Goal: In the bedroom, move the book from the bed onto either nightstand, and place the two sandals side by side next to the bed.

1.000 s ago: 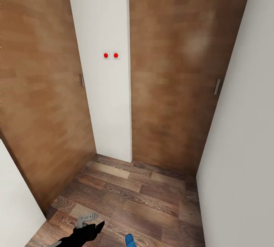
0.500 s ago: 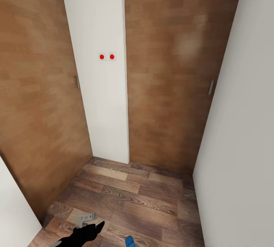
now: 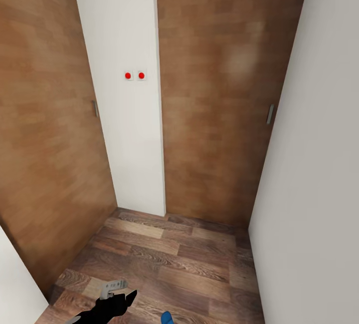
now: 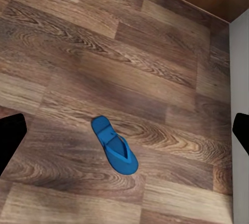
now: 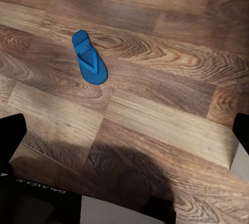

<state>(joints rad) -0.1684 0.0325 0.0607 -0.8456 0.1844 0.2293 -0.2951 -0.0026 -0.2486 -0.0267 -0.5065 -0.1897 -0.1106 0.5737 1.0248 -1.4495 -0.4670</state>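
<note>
1. The head view looks into a narrow corner with two brown wooden doors [image 3: 219, 89], a white wall strip [image 3: 129, 129] between them and a white wall [image 3: 309, 189] on the right.
2. The white strip carries two small red-dotted switches [image 3: 134, 75] side by side.
3. Each door has a slim grey handle; one [image 3: 269, 114] sits near the right wall, the other [image 3: 93, 108] beside the white strip.
4. The floor [image 3: 179, 259] is dark wood plank.
5. One blue sandal [image 3: 166, 318] lies flat on the floor, its tip just showing at the bottom edge of the head view.
6. In the left wrist view the sandal [image 4: 114, 144] lies sole down on the planks, apart from the wall; the right wrist view shows the sandal [image 5: 89, 57] the same way.
7. The left arm [image 3: 107, 306] shows as a black shape with a grey part at the bottom of the head view, just left of the sandal.
8. The left gripper's [image 4: 124, 136] fingers [image 4: 10, 136] stand wide apart at the picture's edges, holding nothing.
9. The right gripper's [image 5: 124, 136] fingers [image 5: 10, 136] are likewise spread wide and empty, hanging above the floor.
</note>
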